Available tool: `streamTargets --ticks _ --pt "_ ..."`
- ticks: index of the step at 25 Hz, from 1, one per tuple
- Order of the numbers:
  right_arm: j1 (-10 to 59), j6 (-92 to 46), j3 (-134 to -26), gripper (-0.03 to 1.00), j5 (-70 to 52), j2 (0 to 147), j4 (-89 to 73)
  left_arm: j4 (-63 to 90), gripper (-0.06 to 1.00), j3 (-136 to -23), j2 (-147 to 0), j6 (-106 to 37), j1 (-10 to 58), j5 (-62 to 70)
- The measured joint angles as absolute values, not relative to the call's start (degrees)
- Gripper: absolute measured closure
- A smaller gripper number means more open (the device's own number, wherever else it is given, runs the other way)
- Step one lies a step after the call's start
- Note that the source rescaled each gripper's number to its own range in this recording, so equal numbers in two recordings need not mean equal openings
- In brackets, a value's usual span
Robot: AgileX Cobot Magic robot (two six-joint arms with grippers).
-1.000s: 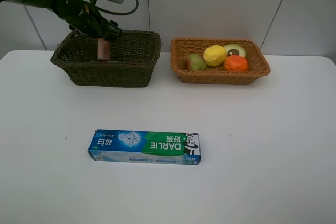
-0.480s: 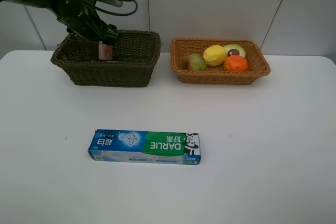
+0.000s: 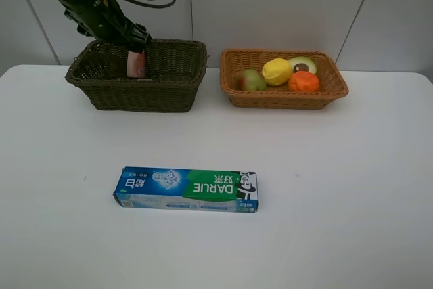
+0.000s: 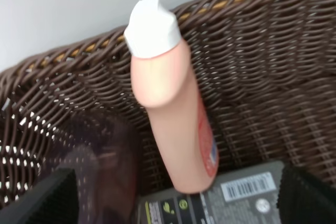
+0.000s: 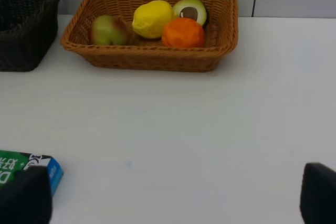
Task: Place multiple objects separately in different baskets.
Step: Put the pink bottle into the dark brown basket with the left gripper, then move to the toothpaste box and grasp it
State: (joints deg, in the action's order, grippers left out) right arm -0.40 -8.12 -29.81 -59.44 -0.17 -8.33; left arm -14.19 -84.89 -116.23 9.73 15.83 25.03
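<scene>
White desk (image 3: 352, 187) carrying everything. Dark brown wicker basket (image 3: 169, 89) sitting at far left, tan wicker basket (image 3: 233, 96) beside it, holding red-green fruit (image 3: 250, 80), lemon (image 3: 277, 71), halved avocado (image 3: 303, 65), orange (image 3: 303, 82). DARLIE toothpaste box (image 3: 186, 190) lying alone near desk front, well apart from both baskets. Pink white-capped bottle (image 4: 170, 103) leaning on inner wall of dark basket, foot by flat grey-and-black box (image 4: 210, 200) and mauve cup (image 4: 102, 177).

Left hand (image 3: 135, 42) hanging over dark basket, fingers wide, gripping nothing. Right hand showing wide fingers, also gripping nothing.

Risk, judging: leaning bottle possibly sliding down if arm is bumping basket rim; long box possibly twisting in grasp if taken off-centre.
</scene>
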Motion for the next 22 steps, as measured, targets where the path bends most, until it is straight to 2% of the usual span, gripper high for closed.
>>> streamTargets --ticks 12,22 --pt "-0.4 -8.12 -29.81 -0.03 -59.44 -0.17 -8.38 -13.64 -0.06 -84.89 -109.43 3.41 24.79 38.0" --pt "-0.4 -8.12 -29.81 -0.03 -59.44 -0.17 -8.38 -3.28 -0.06 -84.89 -108.1 -11.41 34.36 47.88"
